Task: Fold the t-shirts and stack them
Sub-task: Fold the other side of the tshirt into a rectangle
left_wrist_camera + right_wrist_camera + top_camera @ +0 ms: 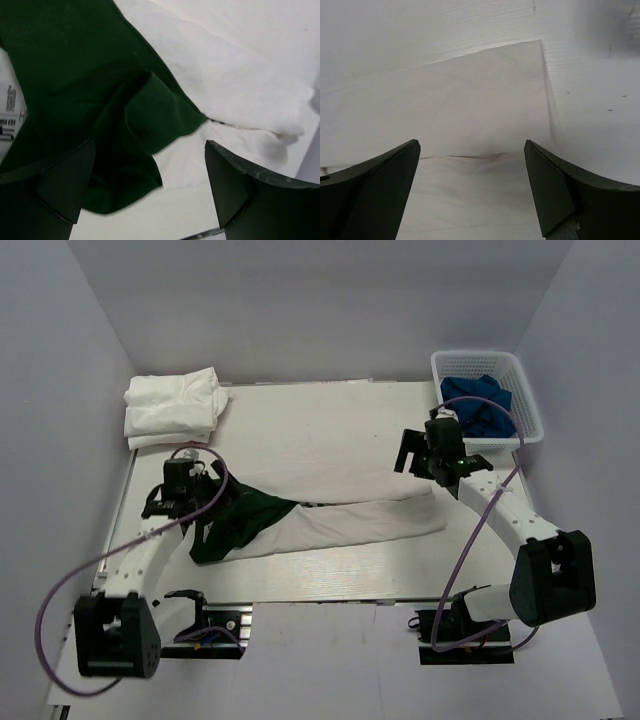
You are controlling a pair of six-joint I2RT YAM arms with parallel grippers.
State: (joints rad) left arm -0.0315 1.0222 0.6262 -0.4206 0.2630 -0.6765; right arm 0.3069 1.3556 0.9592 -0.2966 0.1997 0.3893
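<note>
**Tee (350, 525) lying half folded, stacking yet to come**

Left claw (150, 150) is hanging spread over the green sleeve (75, 75), right claw (472, 145) spread over the white end (470, 100), neither gripping. Tee is lying mid-table as a long strip, likely needing cross folds. Stack (172, 408) is waiting at the far left corner.

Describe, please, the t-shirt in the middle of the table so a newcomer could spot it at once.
Start at the white table. Across its middle lies the t-shirt, folded into a long flat band. Unlike the plain white stack in the far left corner and the blue cloth in the basket, it is white with a dark green left end.
</note>
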